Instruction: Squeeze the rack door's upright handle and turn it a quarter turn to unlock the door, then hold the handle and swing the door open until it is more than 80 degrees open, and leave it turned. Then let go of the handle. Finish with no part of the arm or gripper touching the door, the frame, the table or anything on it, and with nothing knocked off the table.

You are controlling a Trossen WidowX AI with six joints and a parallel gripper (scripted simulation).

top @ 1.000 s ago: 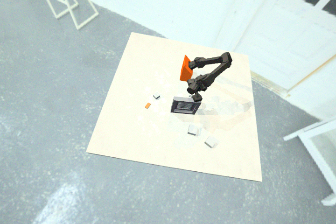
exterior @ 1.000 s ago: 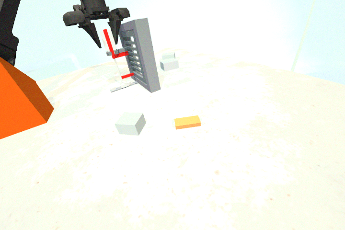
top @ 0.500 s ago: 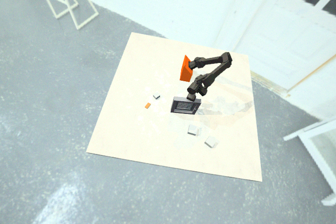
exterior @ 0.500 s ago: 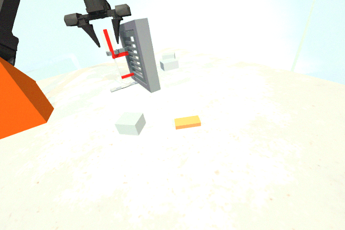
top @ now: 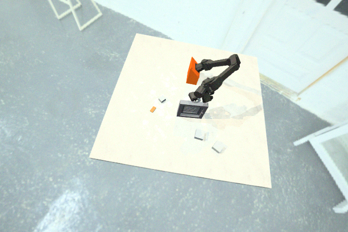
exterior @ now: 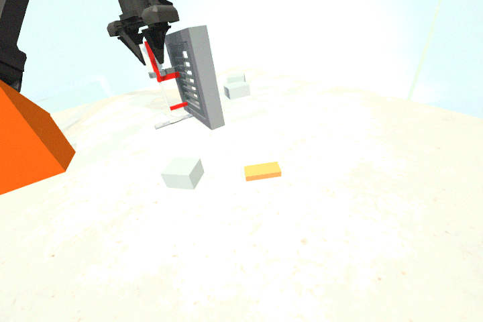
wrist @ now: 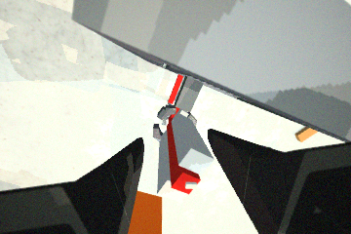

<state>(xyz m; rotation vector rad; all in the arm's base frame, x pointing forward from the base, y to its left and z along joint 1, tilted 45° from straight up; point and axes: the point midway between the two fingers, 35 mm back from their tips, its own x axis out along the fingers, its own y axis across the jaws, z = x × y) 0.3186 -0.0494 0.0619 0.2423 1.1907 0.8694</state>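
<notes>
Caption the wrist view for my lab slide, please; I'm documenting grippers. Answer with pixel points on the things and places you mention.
Open end effector (exterior: 153,64) (wrist: 175,137), its fingers on either side of the grey-and-red handle (exterior: 153,65) (wrist: 183,138).

desk (top: 141,137) (exterior: 325,227): cream | on it: gray door frame, upright; four small blocks; orange wedge-shaped base

Smooth matt block (top: 193,76) (exterior: 25,140) (bright orange); metal-looking grey rack frame (top: 179,108) (exterior: 206,76).
</notes>
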